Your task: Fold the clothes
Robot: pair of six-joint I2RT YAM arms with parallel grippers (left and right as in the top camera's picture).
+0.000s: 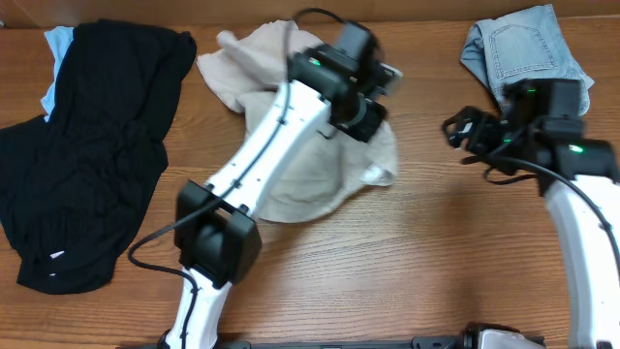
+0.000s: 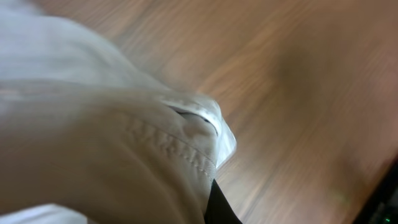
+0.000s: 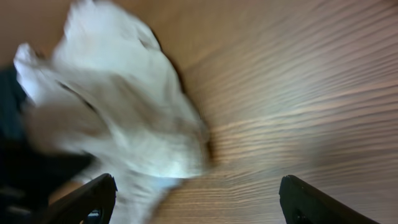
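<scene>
Overhead, left hand (image 1: 368,121) pinches beige shorts (image 1: 320,184) on wooden table (image 1: 436,242); right hand (image 1: 465,138) gapes empty.

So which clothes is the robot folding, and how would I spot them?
Look at the middle of the wooden table, near its far edge. The crumpled beige shorts lie there, between the big black garment and the blue denim shorts. They're the only pale, creamy-coloured ones.

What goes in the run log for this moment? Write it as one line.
left hand: shut on beige shorts | right hand: open, holding nothing | shorts: crumpled, not yet folded
</scene>
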